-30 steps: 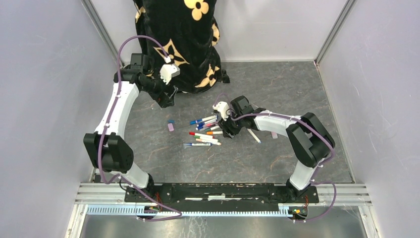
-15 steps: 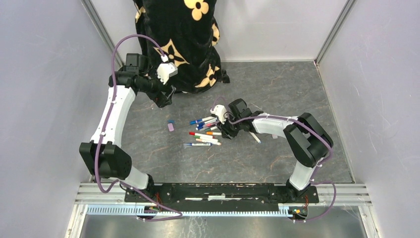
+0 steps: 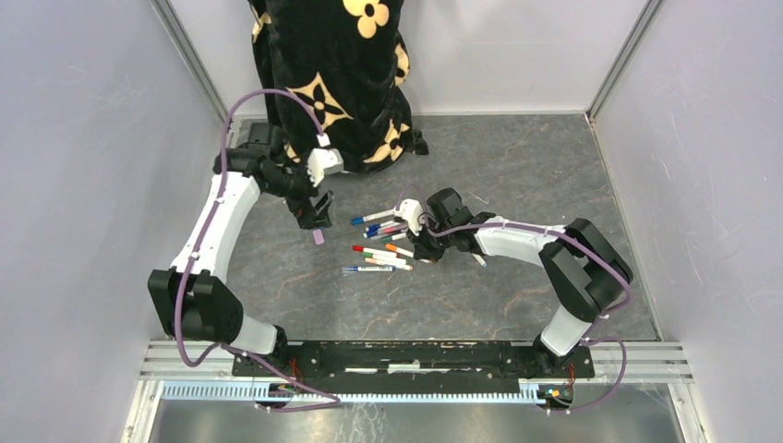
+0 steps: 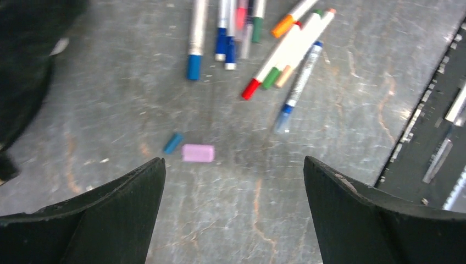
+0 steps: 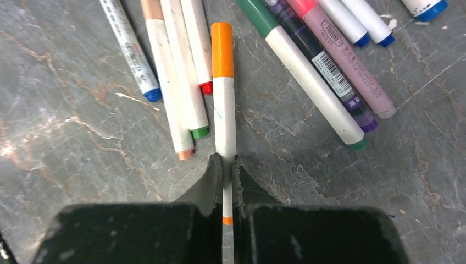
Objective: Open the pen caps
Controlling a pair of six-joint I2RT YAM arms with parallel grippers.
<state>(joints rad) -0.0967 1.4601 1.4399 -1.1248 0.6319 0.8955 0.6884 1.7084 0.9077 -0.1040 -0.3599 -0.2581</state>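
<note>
Several pens (image 3: 377,242) with white barrels and coloured caps lie fanned out mid-table. My right gripper (image 5: 226,165) is shut on the white barrel of the orange pen (image 5: 224,118), whose orange cap (image 5: 222,49) points away from the fingers and is still on. From above, the right gripper (image 3: 423,247) sits at the right edge of the pile. A loose pink cap (image 4: 198,153) and a small blue cap (image 4: 173,143) lie left of the pens. My left gripper (image 4: 233,160) hangs wide open above the table just short of them, holding nothing; the top view places the left gripper (image 3: 317,212) over the pink cap (image 3: 319,237).
A black cloth with cream flowers (image 3: 337,74) stands at the back, close behind the left arm. One white pen (image 3: 478,259) lies under the right forearm. Grey walls close in both sides, and the black base rail (image 3: 415,355) runs along the near edge.
The right gripper has closed on the orange pen's barrel. The left arm has swung from the cloth forward and right, to above the loose pink cap.
</note>
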